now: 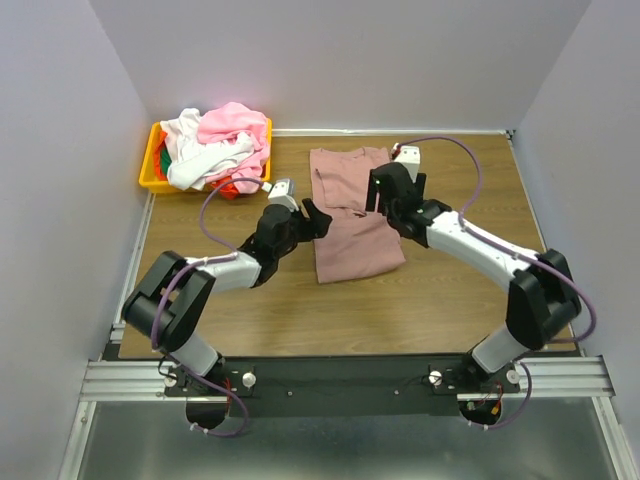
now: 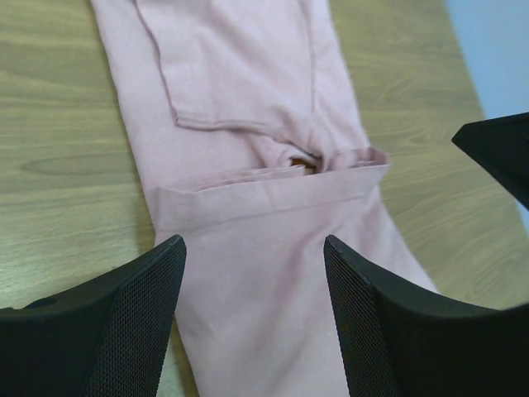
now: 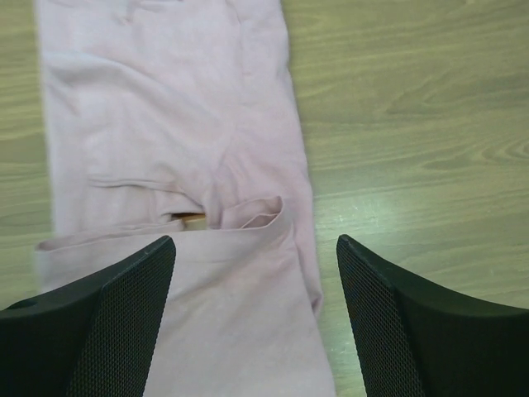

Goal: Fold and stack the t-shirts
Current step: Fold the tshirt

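Both the left gripper (image 2: 254, 248) and right gripper (image 3: 256, 244) hang spread and empty over the mauve t-shirt (image 1: 350, 245) on the table (image 1: 440, 300) (a long strip, near end folded over), where a dragging finger could snag the seemingly loose fold and undo it.

T-shirt (image 1: 352, 215) between left pincer (image 1: 318, 216) and right pincer (image 1: 379, 190); other t-shirts (image 1: 215, 140) in far-left bin (image 1: 152, 172).
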Controlling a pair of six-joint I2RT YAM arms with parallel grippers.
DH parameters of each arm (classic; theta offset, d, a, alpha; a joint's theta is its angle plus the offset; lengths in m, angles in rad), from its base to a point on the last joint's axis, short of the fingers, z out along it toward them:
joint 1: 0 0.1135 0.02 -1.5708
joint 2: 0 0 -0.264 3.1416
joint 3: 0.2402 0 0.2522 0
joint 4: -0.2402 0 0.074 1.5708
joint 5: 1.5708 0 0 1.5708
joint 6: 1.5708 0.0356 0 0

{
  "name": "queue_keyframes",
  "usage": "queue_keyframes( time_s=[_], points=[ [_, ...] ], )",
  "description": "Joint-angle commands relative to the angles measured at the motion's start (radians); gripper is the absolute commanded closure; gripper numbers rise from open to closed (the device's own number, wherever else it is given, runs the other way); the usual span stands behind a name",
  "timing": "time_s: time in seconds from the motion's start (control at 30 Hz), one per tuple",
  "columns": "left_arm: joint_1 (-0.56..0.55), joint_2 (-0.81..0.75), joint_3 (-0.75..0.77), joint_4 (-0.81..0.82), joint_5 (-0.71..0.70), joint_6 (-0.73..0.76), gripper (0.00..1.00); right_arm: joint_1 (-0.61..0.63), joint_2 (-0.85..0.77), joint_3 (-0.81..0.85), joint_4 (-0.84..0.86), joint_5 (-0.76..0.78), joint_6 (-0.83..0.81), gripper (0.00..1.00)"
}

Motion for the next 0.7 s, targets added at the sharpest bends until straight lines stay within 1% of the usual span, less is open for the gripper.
queue_keyframes(
  time_s=[0.0, 0.2, 0.33, 0.37, 0.5, 0.6, 0.67],
  points=[
    [0.006, -0.088, -0.077, -0.015, -0.03, 0.014, 0.25, -0.002, -0.102, -0.078, 0.004, -0.102, 0.027, 0.15],
    [-0.014, -0.182, -0.196, -0.015, -0.011, -0.003, 0.28, -0.004, -0.161, -0.231, 0.004, -0.173, 0.102, 0.16],
    [-0.043, -0.217, -0.248, -0.018, 0.007, -0.018, 0.29, -0.004, -0.169, -0.301, 0.004, -0.185, 0.136, 0.22],
    [-0.056, -0.222, -0.263, -0.02, 0.009, -0.023, 0.29, -0.004, -0.17, -0.326, 0.004, -0.189, 0.148, 0.25],
    [-0.082, -0.233, -0.297, -0.018, 0.0, -0.044, 0.29, -0.004, -0.173, -0.376, 0.005, -0.188, 0.175, 0.31],
    [-0.099, -0.227, -0.315, -0.02, 0.001, -0.061, 0.31, -0.004, -0.182, -0.402, 0.004, -0.196, 0.196, 0.34],
    [-0.117, -0.231, -0.325, -0.018, 0.0, -0.069, 0.31, -0.005, -0.192, -0.431, 0.005, -0.194, 0.204, 0.35]
  ],
)
